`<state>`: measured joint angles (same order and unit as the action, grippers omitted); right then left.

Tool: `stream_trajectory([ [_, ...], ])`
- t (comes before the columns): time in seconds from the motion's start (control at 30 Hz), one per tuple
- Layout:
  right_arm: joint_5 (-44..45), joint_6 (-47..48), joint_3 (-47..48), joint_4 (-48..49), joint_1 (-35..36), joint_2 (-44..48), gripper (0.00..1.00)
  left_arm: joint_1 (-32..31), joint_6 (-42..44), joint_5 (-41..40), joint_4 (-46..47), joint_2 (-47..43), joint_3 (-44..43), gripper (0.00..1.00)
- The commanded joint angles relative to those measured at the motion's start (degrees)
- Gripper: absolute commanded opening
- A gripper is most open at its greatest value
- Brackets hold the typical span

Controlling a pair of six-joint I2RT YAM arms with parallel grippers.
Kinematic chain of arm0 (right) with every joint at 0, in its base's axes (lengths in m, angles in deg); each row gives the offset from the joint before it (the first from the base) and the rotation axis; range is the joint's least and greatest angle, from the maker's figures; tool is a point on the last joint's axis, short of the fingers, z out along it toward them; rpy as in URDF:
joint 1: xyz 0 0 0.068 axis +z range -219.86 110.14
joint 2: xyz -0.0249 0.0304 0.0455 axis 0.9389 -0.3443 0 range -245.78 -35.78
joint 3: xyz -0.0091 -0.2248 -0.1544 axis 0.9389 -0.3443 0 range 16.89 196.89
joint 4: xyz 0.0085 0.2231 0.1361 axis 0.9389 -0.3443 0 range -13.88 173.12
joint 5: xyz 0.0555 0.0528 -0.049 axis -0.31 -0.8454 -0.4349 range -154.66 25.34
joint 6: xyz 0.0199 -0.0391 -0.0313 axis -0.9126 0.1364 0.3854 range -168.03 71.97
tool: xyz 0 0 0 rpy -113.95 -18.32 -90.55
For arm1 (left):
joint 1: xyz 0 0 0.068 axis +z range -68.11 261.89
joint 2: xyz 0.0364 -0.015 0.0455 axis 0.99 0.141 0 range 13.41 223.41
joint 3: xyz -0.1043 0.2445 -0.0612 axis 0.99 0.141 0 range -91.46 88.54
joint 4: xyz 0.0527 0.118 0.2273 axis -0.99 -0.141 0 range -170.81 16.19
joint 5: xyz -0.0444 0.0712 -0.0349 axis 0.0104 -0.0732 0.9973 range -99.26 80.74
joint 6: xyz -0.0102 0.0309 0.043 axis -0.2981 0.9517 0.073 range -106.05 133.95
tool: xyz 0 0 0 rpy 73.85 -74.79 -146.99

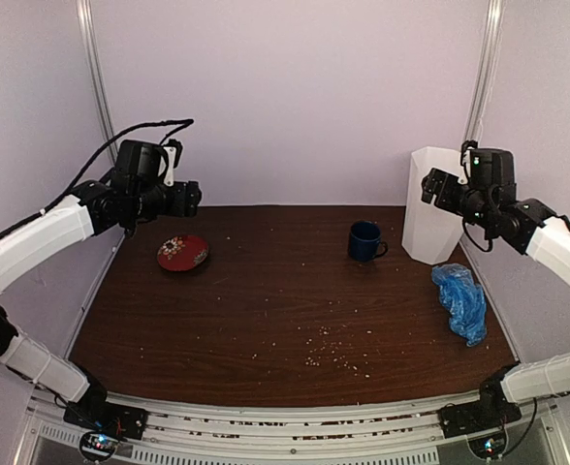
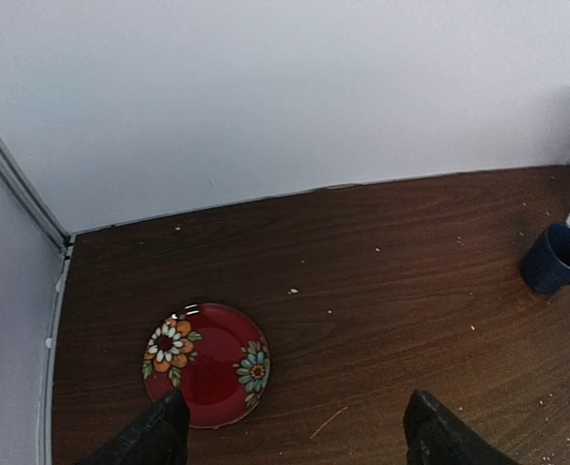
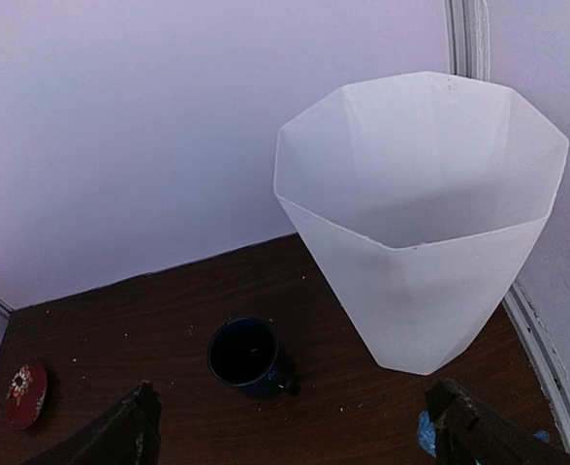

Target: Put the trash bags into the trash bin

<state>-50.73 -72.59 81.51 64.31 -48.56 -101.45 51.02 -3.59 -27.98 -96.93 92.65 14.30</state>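
My left arm is raised over the far left corner of the table (image 1: 266, 320), and my left gripper (image 1: 183, 199) points out level above the red flowered plate (image 1: 182, 252). Its wrist camera shows the two dark fingers spread wide and released, with wood and part of the plate between them. My right arm is bent high at the far right, and my right gripper (image 1: 430, 186) hangs just beside the rim of the trash bin (image 1: 426, 228). It is also released, with the fingers far apart. The trash bin stands upright in the far right corner, close to the back wall and the right wall, with its mouth open upward. The trash bag (image 1: 460, 300) lies crumpled on the table near the right edge. It is on the near side of the bin and does not touch it. The blue mug (image 1: 364, 240) stands just left of the bin. Between the plate and the mug is a wide stretch of wood with scattered crumbs (image 1: 333, 354). The right wrist view looks down into the bin and catches only a small blue piece of the bag at the bottom. The left wrist view shows the plate and the mug, but not the bag.
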Motion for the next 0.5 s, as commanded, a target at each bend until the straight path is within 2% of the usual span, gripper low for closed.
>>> stream_trajectory([
  [0.0, -1.8, -1.3, 1.0, -3.2, 0.6, 2.7, 0.98, -1.8, 0.1, 9.1, 3.8, 2.0, -0.8, 0.76],
  [0.13, -4.6, 2.8, 7.3, -7.5, 0.8, 1.6, 0.97, -3.7, -1.3, 14.9, 3.9, 4.4, -3.6, 0.71],
  [0.23, -4.4, 4.8, 15.1, -13.8, 1.0, -2.1, 0.92, -5.9, -1.6, 17.7, 4.3, 6.6, -5.4, 0.70],
  [0.47, 1.9, 8.9, 32.4, -26.6, 1.2, -12.3, 0.84, -11.2, -2.5, 21.4, 5.1, 10.9, -9.5, 0.70],
])
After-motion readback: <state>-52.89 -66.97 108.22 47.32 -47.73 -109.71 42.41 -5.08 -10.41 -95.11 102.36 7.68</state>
